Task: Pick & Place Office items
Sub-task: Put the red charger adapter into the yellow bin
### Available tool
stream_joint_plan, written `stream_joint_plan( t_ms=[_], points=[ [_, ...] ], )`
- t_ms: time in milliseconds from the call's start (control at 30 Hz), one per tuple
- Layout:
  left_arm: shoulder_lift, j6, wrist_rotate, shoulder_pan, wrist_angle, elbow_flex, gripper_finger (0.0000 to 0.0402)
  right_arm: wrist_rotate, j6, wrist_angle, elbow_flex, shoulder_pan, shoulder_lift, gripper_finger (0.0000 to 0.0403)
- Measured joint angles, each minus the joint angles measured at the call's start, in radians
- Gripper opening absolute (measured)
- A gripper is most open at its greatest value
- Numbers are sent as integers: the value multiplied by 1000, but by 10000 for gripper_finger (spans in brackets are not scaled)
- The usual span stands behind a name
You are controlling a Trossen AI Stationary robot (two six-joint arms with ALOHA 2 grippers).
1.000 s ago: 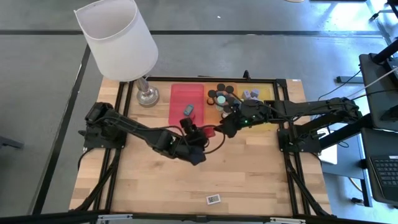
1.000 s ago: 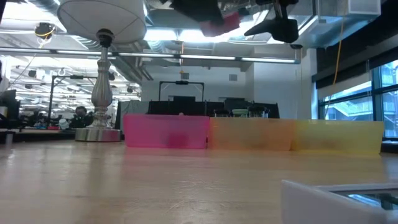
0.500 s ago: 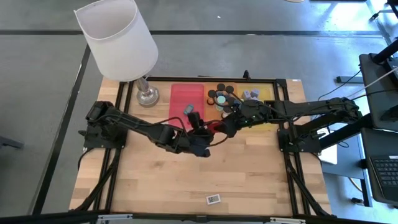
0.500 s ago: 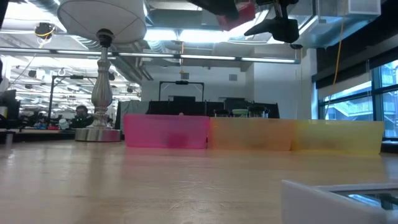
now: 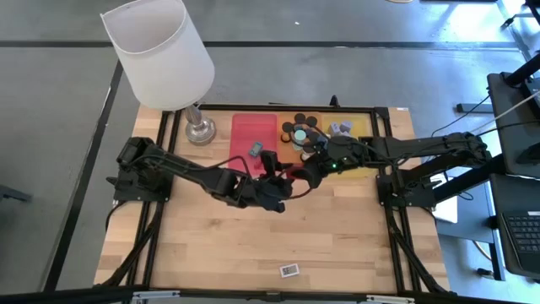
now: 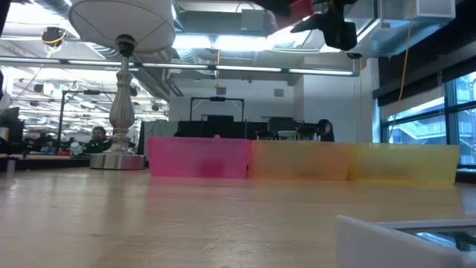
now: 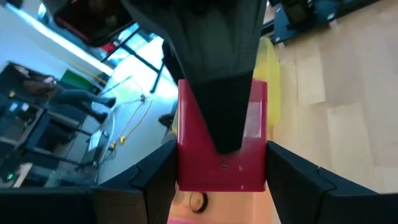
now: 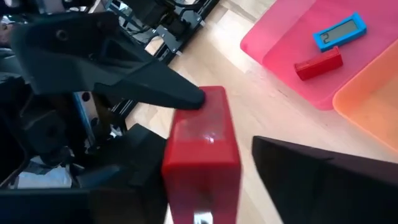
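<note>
Wooden table planks point(image 5: 337, 219) fill the overhead view, with grey floor around them and an open office beyond the far edge in the low view.

Above the middle of the table the two grippers meet on one red flat block point(image 8: 202, 152). The left gripper point(image 7: 221, 180) has the block between its two dark fingers point(image 7: 158, 177), one on each side, and appears clamped on it. The right gripper point(image 8: 205, 180) reaches in from the opposite side; one of its fingers presses the block's face in the left wrist view, and its jaws sit around the same block, though whether they have fully closed on it cannot be told. In the high view the block point(image 5: 285, 176) is a small red spot between the two dark arms, held off the table and just in front of the trays.

Behind the grippers, along the far edge, three shallow trays stand side by side: a red tray point(image 5: 253, 131), an orange tray point(image 5: 291, 152) and a yellow tray point(image 5: 363, 128). On the red tray lie a teal flat block point(image 8: 339, 30) and a second red block point(image 8: 318, 64), close together. Black round cylinders point(image 5: 301, 127) are clustered on the orange tray, and lavender cubes point(image 5: 340, 128) rest on the yellow one.

A lamp with a white shade point(image 5: 159, 52) stands at the far left corner. One small white piece point(image 5: 289, 270) lies alone near the front edge.
</note>
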Motion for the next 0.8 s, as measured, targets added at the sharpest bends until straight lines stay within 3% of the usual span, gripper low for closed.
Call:
stream_joint_plan(
  t_ms=[267, 633, 800],
  points=[
    [1, 83, 29, 2, 41, 0, 221, -12, -8, 7, 1, 1, -1, 118],
    [1, 41, 34, -1, 68, 0, 243, -62, -9, -12, 0, -3, 1, 118],
    [1, -87, 34, 0, 62, 0, 256, -113, -47, -40, 0, -29, 2, 118]
  ],
)
